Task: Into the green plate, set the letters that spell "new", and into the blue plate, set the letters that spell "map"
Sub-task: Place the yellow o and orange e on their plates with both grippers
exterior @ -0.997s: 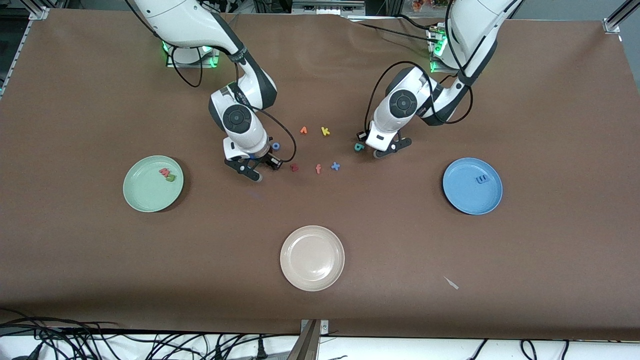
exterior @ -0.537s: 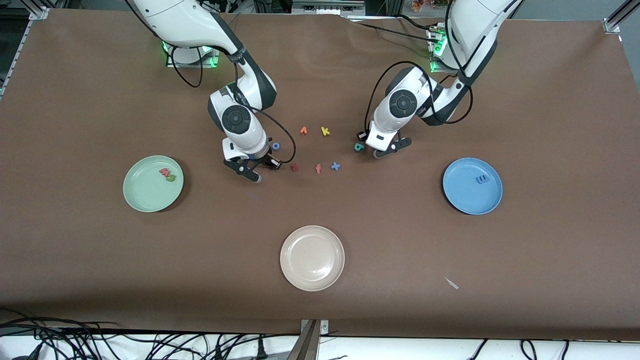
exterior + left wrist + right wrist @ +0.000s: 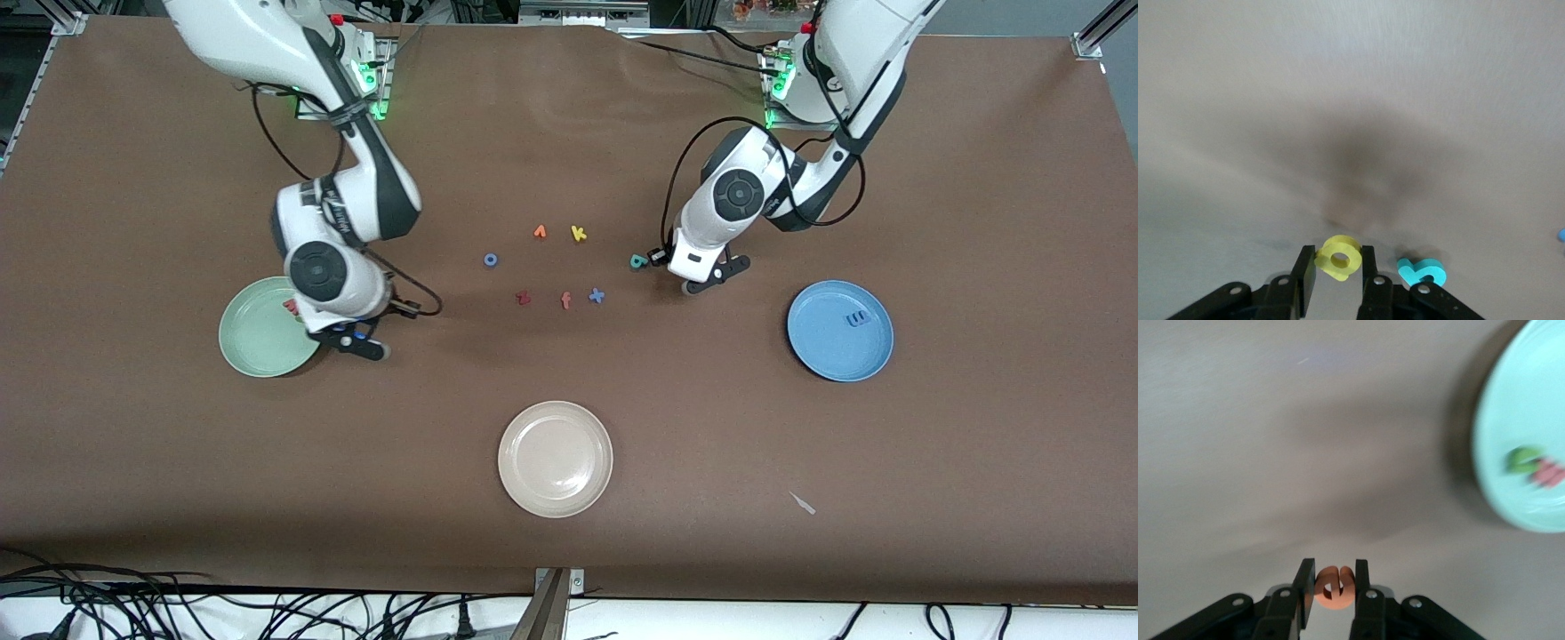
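So far "n" (image 3: 1523,460) and "w" (image 3: 1549,473) lie in the green plate (image 3: 253,351), "m" (image 3: 857,319) in the blue plate (image 3: 827,356); right tool (image 3: 1333,590) grips "e" (image 3: 1334,588) beside the green plate; left tool (image 3: 1338,267) pinches "p" (image 3: 1338,259); "a" (image 3: 637,261) waits on the desk (image 3: 569,133)

1. Front view is evenly lit from overhead and sharp across the whole brown table cover (image 3: 569,391); no glare, just soft short shadows under both arms.
2. Left wrist view: washed-out, pale table, with a big fuzzy dark shadow out ahead of the jaws. The small yellow foam letter "p" (image 3: 1339,257) pinched between them is fairly crisp; the teal foam letter "a" (image 3: 1422,271) just beside the jaws is too.
3. Right wrist view is smeared with motion blur. The round mint-green plate (image 3: 1511,473) off to one side of the jaws is streaky, and the two letters in it are just blobs. The orange foam letter "e" (image 3: 1333,587) between the jaws stays sharp.
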Tool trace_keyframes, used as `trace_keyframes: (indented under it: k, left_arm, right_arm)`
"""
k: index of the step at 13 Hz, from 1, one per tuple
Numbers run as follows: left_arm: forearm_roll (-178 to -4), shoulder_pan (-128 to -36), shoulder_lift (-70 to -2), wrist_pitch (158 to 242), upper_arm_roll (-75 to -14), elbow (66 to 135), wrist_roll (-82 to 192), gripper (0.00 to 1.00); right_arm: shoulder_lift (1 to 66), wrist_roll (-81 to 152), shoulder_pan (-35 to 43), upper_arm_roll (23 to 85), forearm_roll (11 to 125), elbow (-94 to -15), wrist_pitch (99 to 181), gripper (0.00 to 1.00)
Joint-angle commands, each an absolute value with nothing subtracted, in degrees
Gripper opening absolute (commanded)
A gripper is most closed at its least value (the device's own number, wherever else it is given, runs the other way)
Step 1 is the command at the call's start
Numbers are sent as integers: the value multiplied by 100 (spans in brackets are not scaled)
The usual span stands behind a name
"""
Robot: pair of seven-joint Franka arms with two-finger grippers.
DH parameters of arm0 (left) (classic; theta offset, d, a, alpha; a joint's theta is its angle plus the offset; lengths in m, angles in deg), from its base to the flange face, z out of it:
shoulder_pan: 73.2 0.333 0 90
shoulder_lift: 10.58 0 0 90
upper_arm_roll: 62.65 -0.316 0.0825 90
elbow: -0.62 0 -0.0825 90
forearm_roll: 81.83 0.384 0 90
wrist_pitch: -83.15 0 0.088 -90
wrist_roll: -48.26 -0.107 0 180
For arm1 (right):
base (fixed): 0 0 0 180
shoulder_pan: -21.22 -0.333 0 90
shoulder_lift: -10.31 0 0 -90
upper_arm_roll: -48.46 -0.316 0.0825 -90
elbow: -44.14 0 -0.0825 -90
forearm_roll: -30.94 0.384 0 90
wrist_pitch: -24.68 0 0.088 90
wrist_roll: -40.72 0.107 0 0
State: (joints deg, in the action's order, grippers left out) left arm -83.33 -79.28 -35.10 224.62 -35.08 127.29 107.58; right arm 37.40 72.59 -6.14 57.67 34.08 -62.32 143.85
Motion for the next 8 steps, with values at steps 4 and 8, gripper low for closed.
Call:
trace_keyframes:
  k: [4,8]
  left_arm:
    - [-8359,-6770,-3317,20990,-3558,11673,9671,20]
    - [-7228,-5635,-3395,20831,-3550,11540,8669,19]
  right_arm:
    - [3633,5479,-560,6858,3454,-6362,14008,0]
    - [3782,4856,-24,6877,3314,-6300,14157,0]
